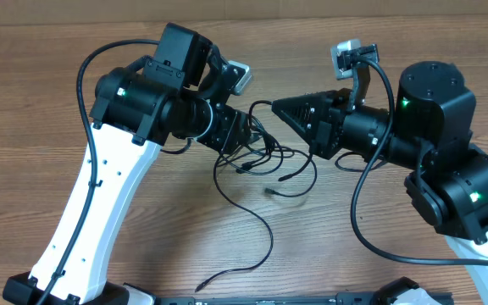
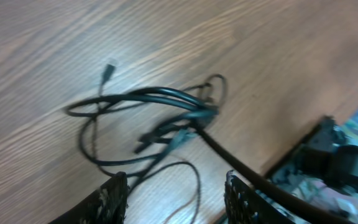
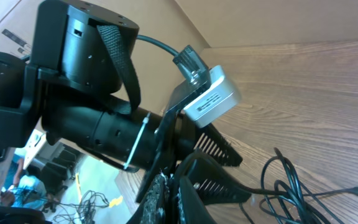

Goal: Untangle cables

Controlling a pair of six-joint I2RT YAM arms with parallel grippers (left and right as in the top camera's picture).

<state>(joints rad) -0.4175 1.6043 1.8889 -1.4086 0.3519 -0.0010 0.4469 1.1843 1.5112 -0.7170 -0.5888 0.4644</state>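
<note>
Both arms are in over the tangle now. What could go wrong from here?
1. The right gripper, shut, seems to pinch one strand of the cables. Pulling could tighten the bunched knot rather than free it.
2. The left gripper is open with several strands in front of its fingers. Closing on them may grab more than one.
3. The two grippers sit close together over the tangle, so they could collide.

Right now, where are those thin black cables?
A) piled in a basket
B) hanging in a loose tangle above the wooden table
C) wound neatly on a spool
B: seen from above, the cables hang looped over each other from the right gripper, above the wooden table, with no basket or spool in sight.
</note>
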